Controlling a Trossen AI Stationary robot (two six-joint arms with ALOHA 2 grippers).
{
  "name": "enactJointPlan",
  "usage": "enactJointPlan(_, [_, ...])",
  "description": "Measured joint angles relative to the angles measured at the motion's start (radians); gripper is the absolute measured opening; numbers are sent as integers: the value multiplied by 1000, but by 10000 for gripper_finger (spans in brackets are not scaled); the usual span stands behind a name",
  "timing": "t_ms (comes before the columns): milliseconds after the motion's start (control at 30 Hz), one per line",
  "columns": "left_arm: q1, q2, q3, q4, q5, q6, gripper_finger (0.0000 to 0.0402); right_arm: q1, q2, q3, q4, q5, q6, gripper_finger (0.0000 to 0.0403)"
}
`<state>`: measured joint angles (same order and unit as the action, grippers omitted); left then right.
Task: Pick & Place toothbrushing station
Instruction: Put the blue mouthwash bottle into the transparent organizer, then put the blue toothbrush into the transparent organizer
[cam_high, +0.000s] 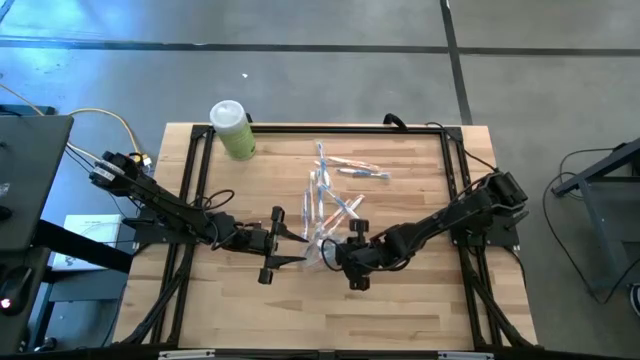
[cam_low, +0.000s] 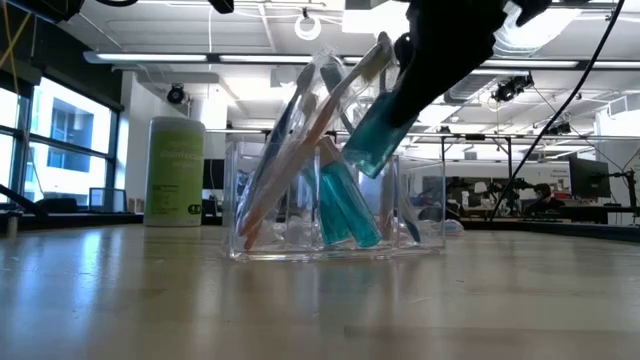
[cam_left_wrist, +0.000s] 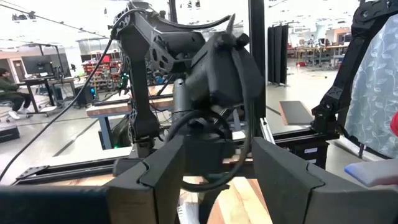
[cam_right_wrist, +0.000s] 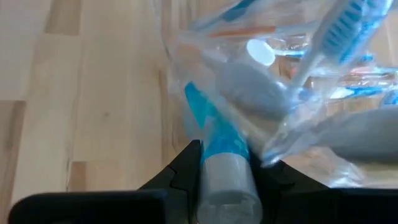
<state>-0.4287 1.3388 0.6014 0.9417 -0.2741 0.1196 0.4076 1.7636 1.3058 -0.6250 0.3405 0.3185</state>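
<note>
the clear holder (cam_low: 335, 205) is seen standing near the middle of the tabletop (cam_high: 420, 300), a little toward the front edge, with several toothbrushes (cam_low: 300, 130) leaned inside it so that their heads fan out above the rim. a teal tube (cam_right_wrist: 214, 152) is held by the right gripper (cam_right_wrist: 227, 165), whose fingers are clamped on its capped end, and it is tilted with its far end down inside the holder; the tilt is judged to be what lets it slide in past the leaning brushes. the left gripper (cam_high: 283, 240) is kept well above the holder's height on the left-edge side, its fingers spread apart with nothing held between them. more toothbrush sticks (cam_high: 358, 168) are left lying loose on the wood toward the back edge, well apart from both grippers. a light-green bottle (cam_high: 232, 130) is stood at the back edge near the left corner, clear of the work. open wood is left along the front edge and toward both front corners, so room for withdrawing is available there, while the space between the two grippers is tight.
</note>
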Motion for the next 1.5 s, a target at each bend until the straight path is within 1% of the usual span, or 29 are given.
enactJointPlan(400, [0, 0, 0, -3, 0, 0, 183, -25, -4, 1, 8, -27, -5, 80])
enactJointPlan(533, [0, 0, 0, -3, 0, 0, 183, -31, -4, 1, 9, -27, -4, 93])
enactJointPlan(733, [0, 0, 0, -3, 0, 0, 183, -36, -4, 1, 9, -30, 3, 95])
enactJointPlan(933, [0, 0, 0, -3, 0, 0, 183, -36, -4, 1, 10, -28, 23, 107])
enactJointPlan(1233, [0, 0, 0, -3, 1, -20, 183, -37, -4, 1, 13, -26, 30, 141])
enactJointPlan(1367, [0, 0, 0, -7, 1, -20, 183, -37, -4, 1, 36, -18, 29, 166])
enactJointPlan(1500, [0, 0, 0, -10, 1, -22, 183, -37, -4, 1, 100, -18, 13, 195])
